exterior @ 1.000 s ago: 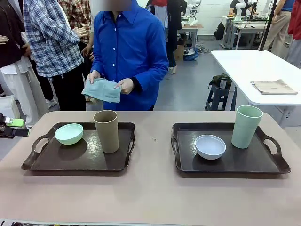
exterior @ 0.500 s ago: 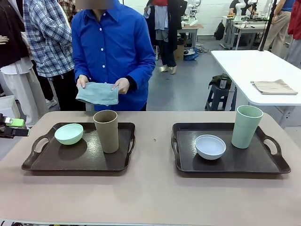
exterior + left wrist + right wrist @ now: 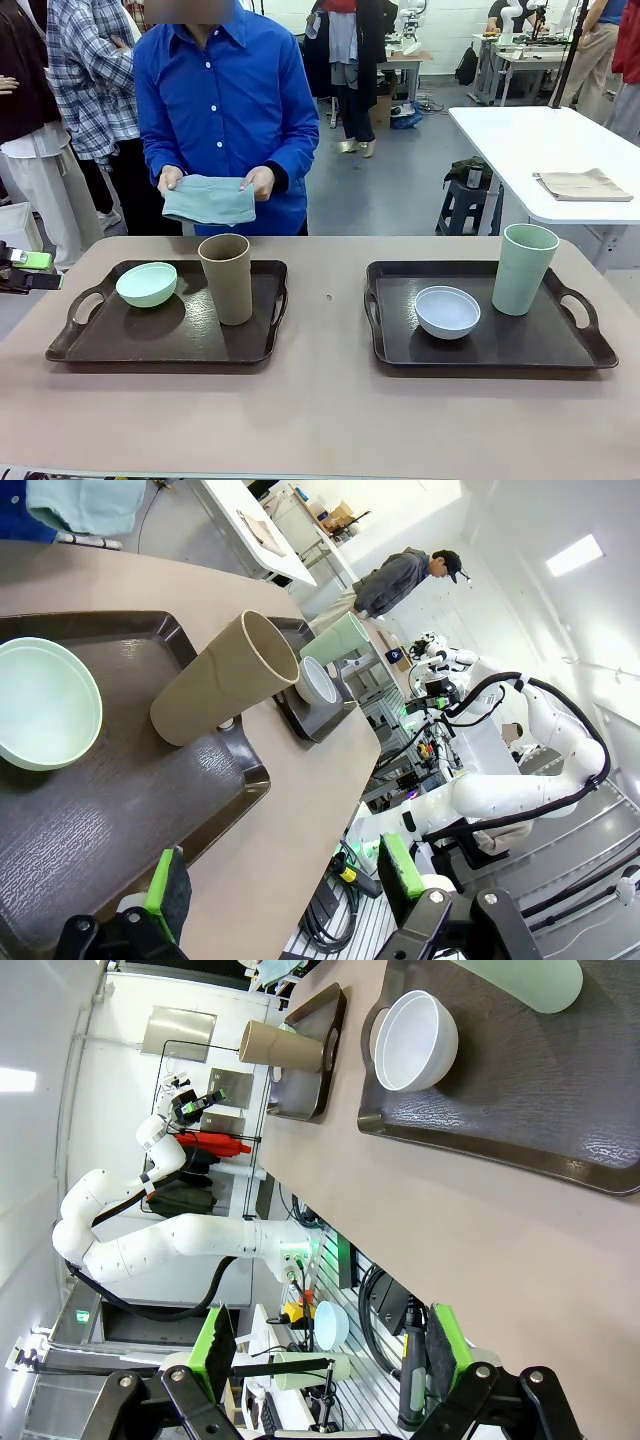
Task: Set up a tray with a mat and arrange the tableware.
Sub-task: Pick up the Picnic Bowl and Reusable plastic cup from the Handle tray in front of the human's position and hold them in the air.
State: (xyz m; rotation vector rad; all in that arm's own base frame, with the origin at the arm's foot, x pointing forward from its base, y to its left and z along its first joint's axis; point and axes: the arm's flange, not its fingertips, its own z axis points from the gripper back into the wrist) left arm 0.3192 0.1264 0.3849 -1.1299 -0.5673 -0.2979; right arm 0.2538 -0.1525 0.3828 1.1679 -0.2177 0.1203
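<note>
The mat (image 3: 208, 199), a folded teal cloth, is in the person's hands (image 3: 262, 182) at the far edge, just behind the left tray (image 3: 120, 345). That tray already holds the mint green bowl (image 3: 146, 284) and brown cup (image 3: 226, 278). The white bowl (image 3: 447, 311) and pale green cup (image 3: 523, 268) sit on the right tray (image 3: 520, 345). I'd clear a tray first, gripping the tall cup low so it won't tip. The left gripper (image 3: 285, 872) and right gripper (image 3: 326, 1345) both have fingers spread, empty.

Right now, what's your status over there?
Both jaws open, holding nothing. Mint bowl, brown cup on left tray; white bowl, green cup on right tray. Person at far side holds folded cloth.
</note>
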